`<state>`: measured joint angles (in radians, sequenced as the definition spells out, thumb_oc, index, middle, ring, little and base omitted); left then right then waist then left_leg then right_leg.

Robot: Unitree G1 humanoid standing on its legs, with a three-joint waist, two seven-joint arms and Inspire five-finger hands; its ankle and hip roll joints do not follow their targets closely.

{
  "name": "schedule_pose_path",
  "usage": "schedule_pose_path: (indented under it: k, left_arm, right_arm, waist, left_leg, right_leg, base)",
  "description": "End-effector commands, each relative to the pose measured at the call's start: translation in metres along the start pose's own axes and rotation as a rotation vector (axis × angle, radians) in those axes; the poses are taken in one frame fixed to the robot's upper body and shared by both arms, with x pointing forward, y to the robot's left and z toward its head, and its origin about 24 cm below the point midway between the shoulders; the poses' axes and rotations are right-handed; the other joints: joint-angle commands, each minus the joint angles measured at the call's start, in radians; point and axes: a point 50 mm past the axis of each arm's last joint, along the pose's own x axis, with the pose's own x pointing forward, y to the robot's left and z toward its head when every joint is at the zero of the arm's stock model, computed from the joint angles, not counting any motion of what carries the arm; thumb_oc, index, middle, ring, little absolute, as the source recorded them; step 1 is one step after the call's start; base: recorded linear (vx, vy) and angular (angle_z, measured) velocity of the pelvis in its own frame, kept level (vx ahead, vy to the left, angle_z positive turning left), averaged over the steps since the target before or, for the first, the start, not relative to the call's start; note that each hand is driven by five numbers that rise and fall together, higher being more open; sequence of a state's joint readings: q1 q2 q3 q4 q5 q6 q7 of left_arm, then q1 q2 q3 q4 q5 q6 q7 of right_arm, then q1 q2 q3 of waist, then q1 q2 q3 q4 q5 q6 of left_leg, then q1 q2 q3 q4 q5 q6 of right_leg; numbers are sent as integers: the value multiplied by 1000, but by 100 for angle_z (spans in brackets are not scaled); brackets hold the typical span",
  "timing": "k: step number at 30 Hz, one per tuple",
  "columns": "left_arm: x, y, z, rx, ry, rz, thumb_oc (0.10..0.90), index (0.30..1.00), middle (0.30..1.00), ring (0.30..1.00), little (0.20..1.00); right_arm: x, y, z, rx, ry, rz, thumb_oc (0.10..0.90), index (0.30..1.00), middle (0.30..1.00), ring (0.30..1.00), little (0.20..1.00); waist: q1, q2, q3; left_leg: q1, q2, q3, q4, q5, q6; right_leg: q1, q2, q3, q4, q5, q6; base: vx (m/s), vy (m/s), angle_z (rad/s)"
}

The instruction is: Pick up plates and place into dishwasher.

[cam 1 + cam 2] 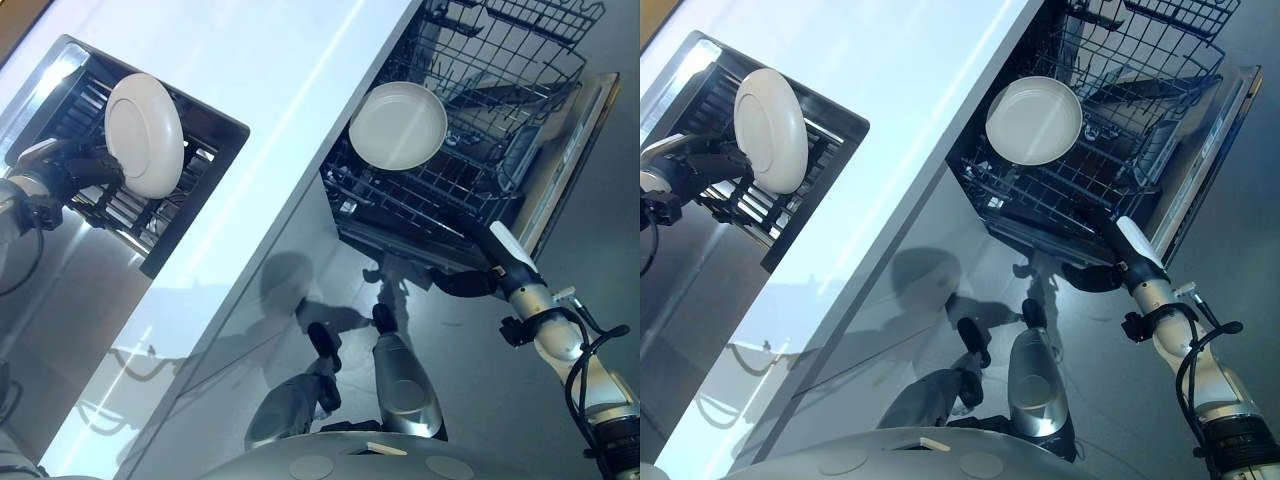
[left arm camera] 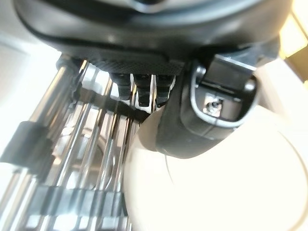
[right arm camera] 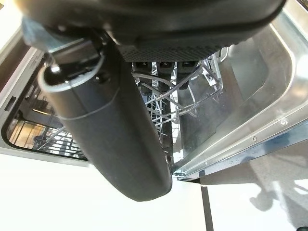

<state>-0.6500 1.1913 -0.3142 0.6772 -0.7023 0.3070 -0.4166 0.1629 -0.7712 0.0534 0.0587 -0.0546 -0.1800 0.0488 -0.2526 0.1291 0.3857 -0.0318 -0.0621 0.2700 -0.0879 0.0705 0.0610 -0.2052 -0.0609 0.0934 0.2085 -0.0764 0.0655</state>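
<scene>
Left hand (image 1: 75, 170) of ours is open beside a white plate (image 1: 145, 135) upright over the sink rack (image 1: 130, 205); our right hand (image 1: 470, 280) hangs by the dishwasher rack (image 1: 480, 190), where another plate (image 1: 398, 125) sits. Left wrist view: thumb (image 2: 202, 115) stands open by the plate's rim. Right wrist view: fingers (image 3: 163, 65) are spread, holding nothing.

No legible text, label, number or sign appears on any surface in the four views.
</scene>
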Motion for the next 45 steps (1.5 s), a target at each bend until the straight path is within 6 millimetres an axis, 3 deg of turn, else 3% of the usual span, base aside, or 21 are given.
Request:
schedule_pose_path:
  k: [1,6,15,19,24,32,40,43,45]
  left_arm:
    - [23,-167,50,-71,-355,-898,800,900,900,900,900]
    - [9,-184,78,-141,-561,-997,800,900,900,900,900]
    - [-2,-177,87,-356,-741,-1046,800,900,900,900,900]
    - [-2,-167,80,-436,-765,-1001,800,900,900,900,900]
    - [0,-158,56,-490,-741,-977,800,900,900,900,900]
    - [-10,-176,32,-496,-714,-1036,800,900,900,900,900]
    - [-21,-185,31,-574,-751,-1039,800,900,900,900,900]
    - [-20,-181,23,-640,-742,-947,800,900,900,900,900]
    - [-15,-178,6,-659,-659,-810,800,900,900,900,900]
  right_arm:
    - [-10,20,-3,-5,3,176,800,900,900,900,900]
    - [-10,24,-1,-18,-5,218,800,900,900,900,900]
    - [-14,35,-3,-14,6,290,800,900,900,900,900]
    - [-19,43,-4,-1,14,308,800,900,900,900,900]
    - [-23,52,-7,11,23,327,800,900,900,900,900]
    - [-30,61,-8,23,28,364,800,900,900,900,900]
    - [-31,71,-5,39,14,385,800,900,900,900,900]
    - [-32,77,-4,50,14,394,800,900,900,900,900]
    - [-33,81,-5,60,20,392,800,900,900,900,900]
  waist:
    - [-110,9,30]
    - [-113,11,12]
    - [-104,8,-43]
    - [-89,0,-73]
    - [-66,-11,-113]
    - [-44,-25,-160]
    - [-23,-47,-191]
    - [-7,-61,-208]
    - [5,-68,-214]
  left_leg:
    - [-54,-54,-3,127,-130,-15]
    - [-30,-56,3,106,-127,-20]
    - [32,-63,0,68,-131,-24]
    - [55,-65,-4,62,-137,-23]
    - [77,-63,-2,59,-146,-22]
    - [120,-61,-5,45,-155,-17]
    - [152,-56,-20,33,-158,-13]
    - [166,-52,-35,26,-157,-14]
    - [170,-51,-46,27,-157,-14]
  right_leg:
    - [-82,52,-4,19,28,64]
    - [-62,49,-11,11,26,65]
    - [-13,31,-37,-5,29,70]
    - [10,21,-54,-12,32,75]
    - [34,10,-76,-27,44,82]
    - [77,3,-102,-45,46,89]
    - [117,6,-118,-56,43,90]
    - [137,9,-124,-63,41,87]
    - [146,10,-127,-68,42,86]
  base:
    - [14,50,5]
    - [2,22,2]
    - [-3,18,4]
    - [-2,-17,7]
    - [4,-29,2]
    - [-5,-20,9]
    - [-43,-42,6]
    - [-28,-88,12]
    - [-1,-73,8]
